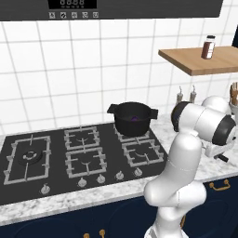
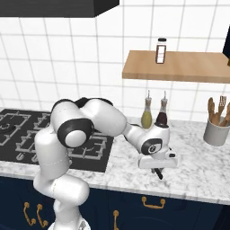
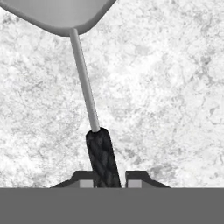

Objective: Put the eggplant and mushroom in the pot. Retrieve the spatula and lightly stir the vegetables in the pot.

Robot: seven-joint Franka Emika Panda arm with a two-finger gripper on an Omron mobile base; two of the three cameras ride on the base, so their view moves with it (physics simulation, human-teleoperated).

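Observation:
My gripper (image 3: 106, 179) points down at the marble counter right of the stove, shut on the black handle of the spatula (image 3: 103, 157). Its thin grey shaft runs up to the flat silver-grey head (image 3: 61, 15), which lies on the counter. In the right base view the gripper (image 2: 157, 173) hangs low over the counter with the dark handle sticking out beneath it. The black pot (image 1: 132, 118) stands on the rear right burner, with the dark-purple eggplant (image 1: 135, 119) inside. The mushroom is hidden.
Two bottles (image 2: 147, 117) stand at the wall behind the hand. A grey cup of wooden utensils (image 2: 216, 130) is at the far right. A wooden shelf (image 2: 179, 67) with a jar (image 2: 161, 50) hangs above. The black stove (image 1: 79, 158) lies to the left.

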